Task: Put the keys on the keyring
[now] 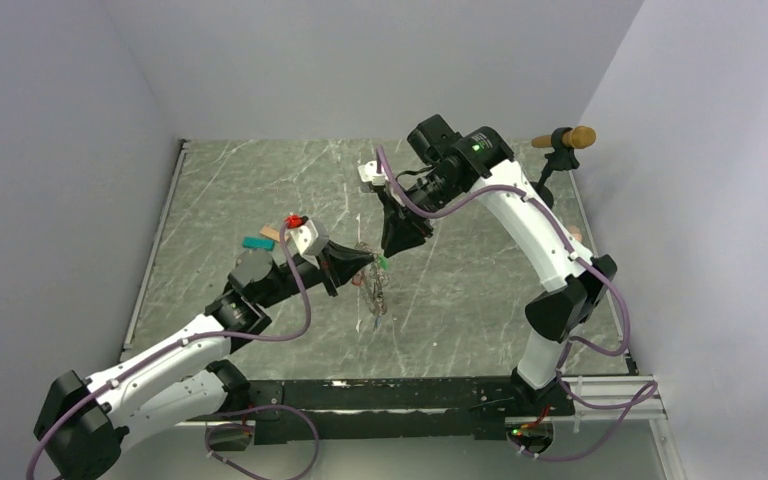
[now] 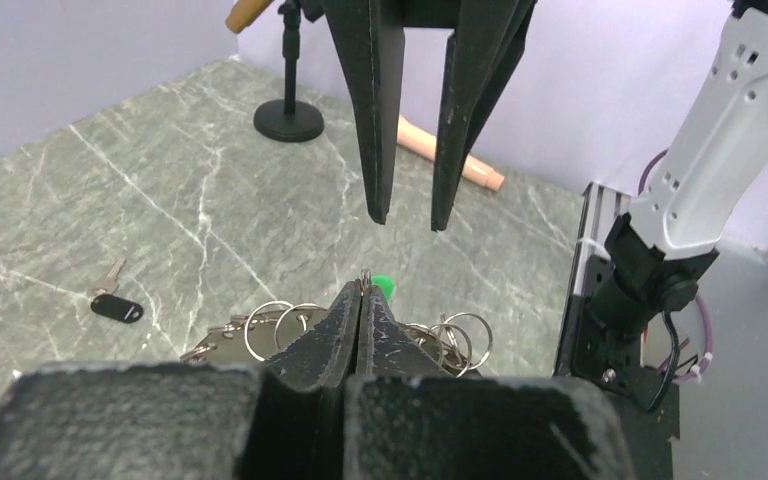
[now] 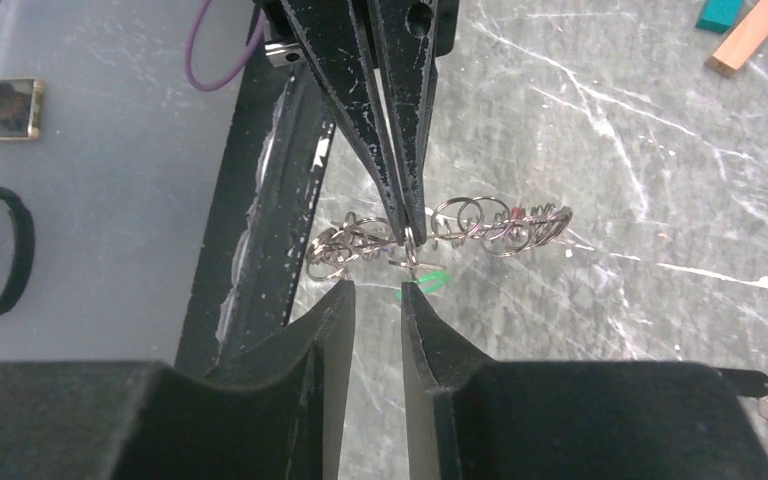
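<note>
The keyring is a bunch of small silver rings on a thin wire ring, hanging above the table. My left gripper is shut on that wire, which sticks out between its tips. Silver rings of the keyring spread out on both sides below them. A green key hangs just behind the tips and also shows in the other views. My right gripper points down just above the keyring, slightly open, with nothing between its fingers.
A dark-headed key lies on the marble table. A teal block and a tan block lie behind the left arm. A small black stand is at the back right, with a peach stick beside it.
</note>
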### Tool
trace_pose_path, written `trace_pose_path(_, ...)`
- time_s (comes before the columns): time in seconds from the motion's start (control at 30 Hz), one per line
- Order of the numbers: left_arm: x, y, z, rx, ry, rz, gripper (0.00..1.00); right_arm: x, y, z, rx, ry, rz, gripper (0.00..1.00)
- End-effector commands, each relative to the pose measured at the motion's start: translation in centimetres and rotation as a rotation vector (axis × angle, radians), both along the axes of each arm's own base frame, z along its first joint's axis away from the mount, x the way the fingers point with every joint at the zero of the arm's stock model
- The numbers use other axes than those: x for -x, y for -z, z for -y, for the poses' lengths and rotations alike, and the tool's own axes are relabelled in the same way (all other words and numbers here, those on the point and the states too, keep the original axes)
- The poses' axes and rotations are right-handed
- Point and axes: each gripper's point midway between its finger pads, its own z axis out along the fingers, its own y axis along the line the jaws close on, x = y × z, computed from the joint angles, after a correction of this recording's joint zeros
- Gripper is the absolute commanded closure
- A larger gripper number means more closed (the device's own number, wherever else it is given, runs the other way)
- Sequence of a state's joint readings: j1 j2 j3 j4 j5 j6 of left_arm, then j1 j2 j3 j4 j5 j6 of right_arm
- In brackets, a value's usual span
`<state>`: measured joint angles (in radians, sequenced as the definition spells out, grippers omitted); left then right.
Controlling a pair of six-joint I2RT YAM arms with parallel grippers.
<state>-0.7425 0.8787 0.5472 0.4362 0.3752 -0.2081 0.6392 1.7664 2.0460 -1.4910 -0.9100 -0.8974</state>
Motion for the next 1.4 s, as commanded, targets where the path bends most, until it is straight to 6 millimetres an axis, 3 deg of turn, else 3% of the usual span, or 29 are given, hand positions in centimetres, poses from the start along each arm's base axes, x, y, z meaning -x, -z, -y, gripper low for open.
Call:
trace_pose_path(0.0, 0.5, -7.0, -1.0, 0.274, -0.019, 0.126, 1.0, 1.0, -1.0, -0.6, -0.083, -0.038, -0.045, 0.68)
trace_pose_path(0.07, 0.6, -7.3, -1.0, 0.284, -0.015, 0.136, 1.0, 0.8, -1.1, -0.6, -0.089, -0.027, -0.05, 0.62)
trace_pose_path(0.3, 1.2, -7.5, -0.9, 0.296, 0.019, 0.17, 1.0, -0.6, -1.5, 0.2, -0.121, 0.029, -0.069, 0.61)
trace_pose_path(0.77, 1.6, -7.8, -0.5, 0.369, 0.066, 0.187, 1.0, 0.5, -3.6, -0.2, -0.212, -0.008, -0.114, 0.6)
trace_pose_path(1.17, 2.0, -8.0, -0.4, 0.363, 0.096, 0.207, 1.0, 0.4, -2.9, -0.4, -0.202, 0.005, -0.147, 0.88)
trace_pose_path(1.37, 3.3, -8.0, -0.8, 0.333, 0.188, 0.252, 1.0, 0.8, -2.9, -0.2, -0.204, -0.011, -0.152, 0.97)
